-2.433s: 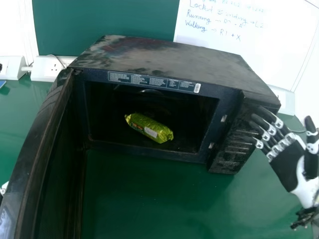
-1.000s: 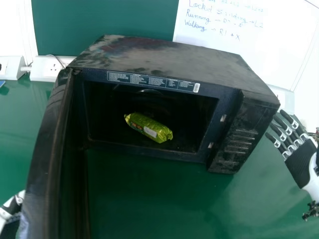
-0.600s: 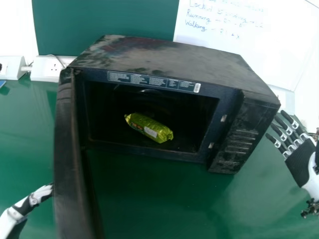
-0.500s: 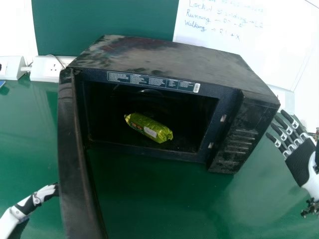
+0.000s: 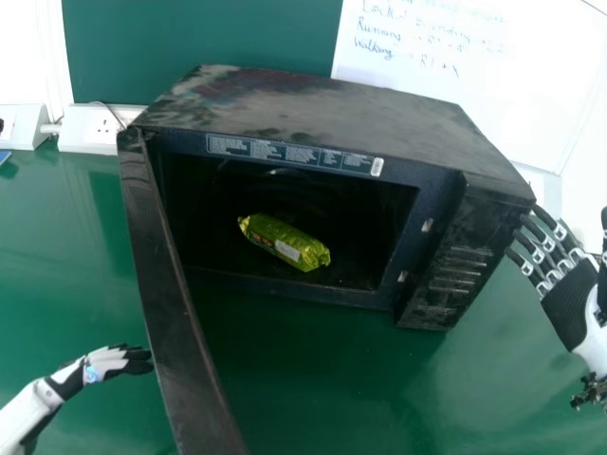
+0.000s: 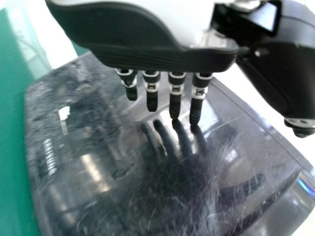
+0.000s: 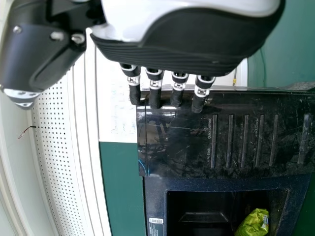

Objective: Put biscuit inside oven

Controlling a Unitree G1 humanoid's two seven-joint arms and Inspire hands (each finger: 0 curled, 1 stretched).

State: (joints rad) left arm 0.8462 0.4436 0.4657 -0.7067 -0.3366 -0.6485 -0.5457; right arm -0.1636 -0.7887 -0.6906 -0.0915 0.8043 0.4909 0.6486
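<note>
Head view: green table [image 5: 313, 389] ran under everything. White board [image 5: 474, 57] with handwriting stood behind, at the right. Black oven [image 5: 313, 106] sat on the table, front facing the robot. Its door [image 5: 173, 303] hung open from the left side, swung out toward the robot. Panel [image 5: 453, 265] was at the oven's right front.

Left hand [image 5: 106, 363] was by the door's outer face, fingers straight, slightly spread, nothing pinched. In the left wrist view, the left hand's [image 6: 157, 56] fingertips were right at the glossy door; contact, couldn't tell. Right hand [image 5: 571, 308] was at the oven's right side, fingers straight, a bit spread, nothing pinched. In the right wrist view its tips lay over the panel's edge; touching or just beside, couldn't tell.

Socket [image 5: 93, 129] was behind the oven's left side. Biscuit [image 5: 283, 242], yellow-green wrapper, lay inside the oven on its floor, slanted, right end nearer the robot.
</note>
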